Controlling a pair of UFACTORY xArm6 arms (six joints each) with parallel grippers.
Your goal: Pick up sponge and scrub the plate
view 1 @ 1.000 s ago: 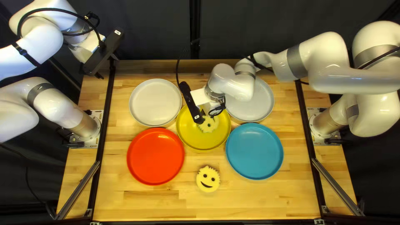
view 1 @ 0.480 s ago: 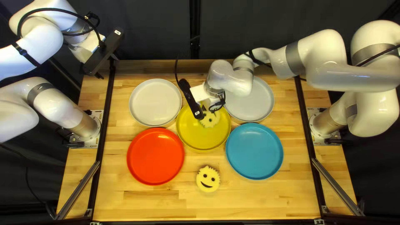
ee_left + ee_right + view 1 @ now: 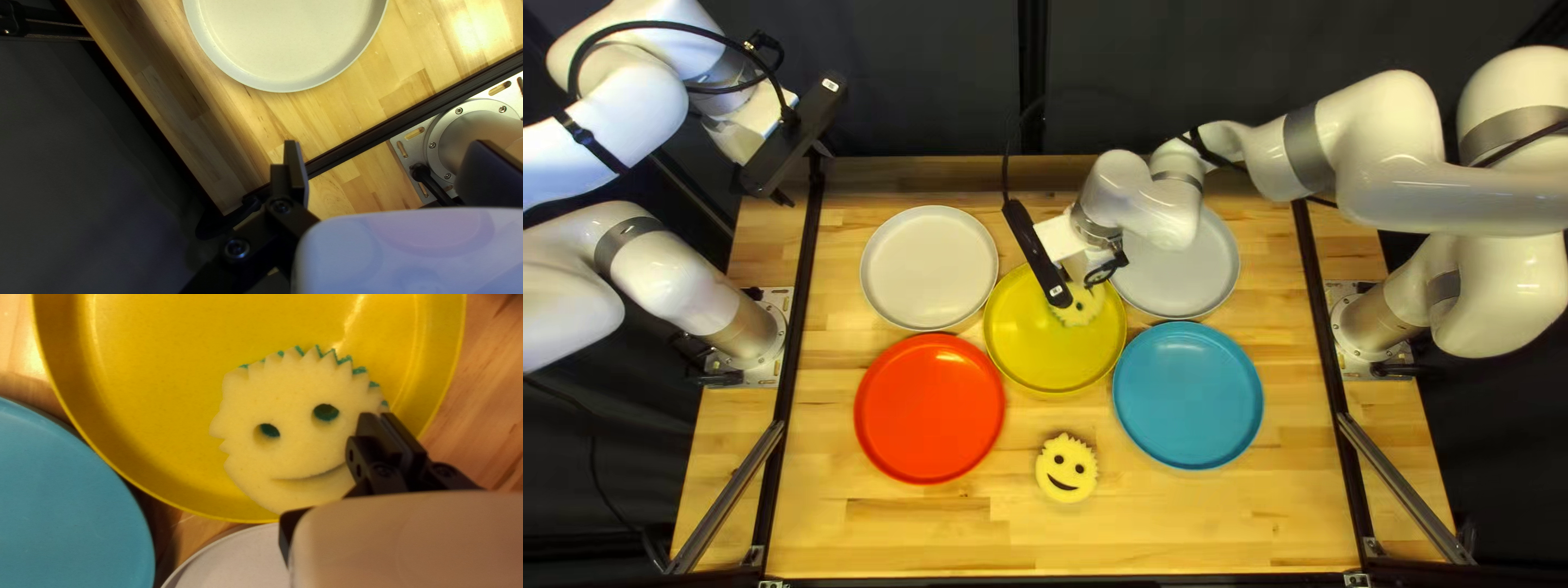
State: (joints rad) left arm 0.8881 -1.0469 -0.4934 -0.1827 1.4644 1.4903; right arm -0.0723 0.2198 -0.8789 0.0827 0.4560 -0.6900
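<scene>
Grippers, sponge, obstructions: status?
Left gripper open. Right gripper shut on sponge, over yellow plate. Second sponge on table, out of the way.

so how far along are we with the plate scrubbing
Done: the sponge is picked up, its edge in my right pincer. In hand: scrubbing the yellow plate, where the sponge has shifted a little. Left: probably more strokes, then letting go; I can't tell how much is scrubbed.

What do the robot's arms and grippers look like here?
The left arm and right arm are glossy white with grey bands and black cables. The left gripper and right gripper have black fingers and links; each wrist carries a black bar with a small pale label.
</scene>
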